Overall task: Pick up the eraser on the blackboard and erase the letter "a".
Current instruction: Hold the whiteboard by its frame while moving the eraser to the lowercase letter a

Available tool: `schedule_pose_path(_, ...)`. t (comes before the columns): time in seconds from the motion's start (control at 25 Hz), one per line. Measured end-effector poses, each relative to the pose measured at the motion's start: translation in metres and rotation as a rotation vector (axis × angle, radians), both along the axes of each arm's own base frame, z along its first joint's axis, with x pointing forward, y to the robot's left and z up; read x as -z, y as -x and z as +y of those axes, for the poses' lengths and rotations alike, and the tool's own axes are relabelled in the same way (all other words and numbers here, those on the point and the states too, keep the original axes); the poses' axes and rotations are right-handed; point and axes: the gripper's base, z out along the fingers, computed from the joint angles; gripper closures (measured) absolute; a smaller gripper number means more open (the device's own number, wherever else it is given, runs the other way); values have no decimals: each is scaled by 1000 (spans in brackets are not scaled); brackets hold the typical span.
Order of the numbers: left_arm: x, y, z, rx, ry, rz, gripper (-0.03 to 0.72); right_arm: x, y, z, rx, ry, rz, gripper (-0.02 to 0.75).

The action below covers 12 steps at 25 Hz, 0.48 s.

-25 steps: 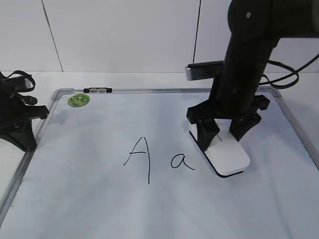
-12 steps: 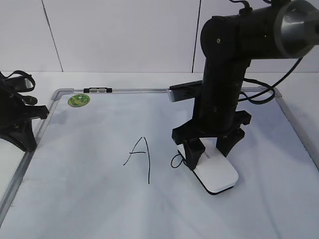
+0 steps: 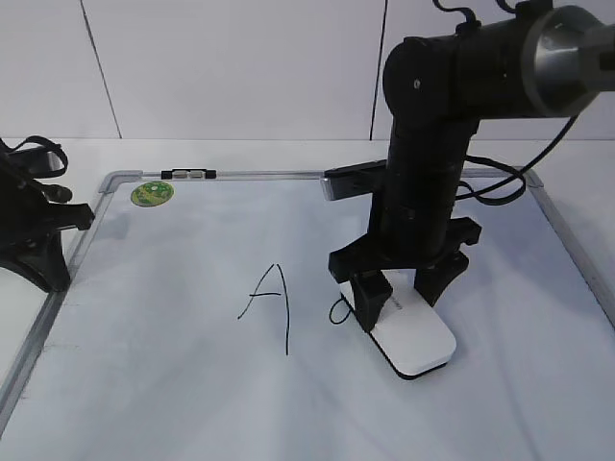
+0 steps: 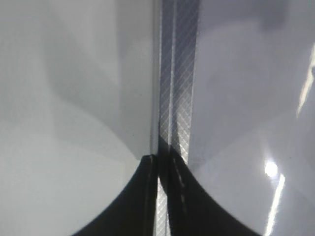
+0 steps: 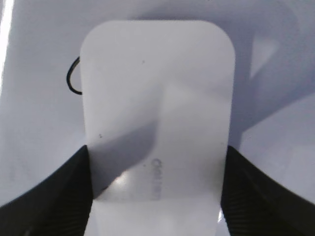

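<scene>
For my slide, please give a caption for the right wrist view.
Right gripper shut on the eraser, which covers most of the letter "a" on the blackboard.

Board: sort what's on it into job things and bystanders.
Job: eraser, held by right gripper; letter "a", mostly covered; blackboard.
Bystanders: capital "A"; green sticker; clip on the frame; left gripper, idle at the board's edge.
</scene>
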Motion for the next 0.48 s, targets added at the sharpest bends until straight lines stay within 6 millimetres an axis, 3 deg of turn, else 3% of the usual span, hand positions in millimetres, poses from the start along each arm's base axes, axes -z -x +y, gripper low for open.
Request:
schedule_pose_path(0.28, 0, 0, 0, 0, 0, 0, 665, 0, 13, 20, -57, -7, 2, 200)
schedule_pose_path(0.48, 0, 0, 0, 0, 0, 0, 664, 0, 14, 22, -70, 1, -3, 200)
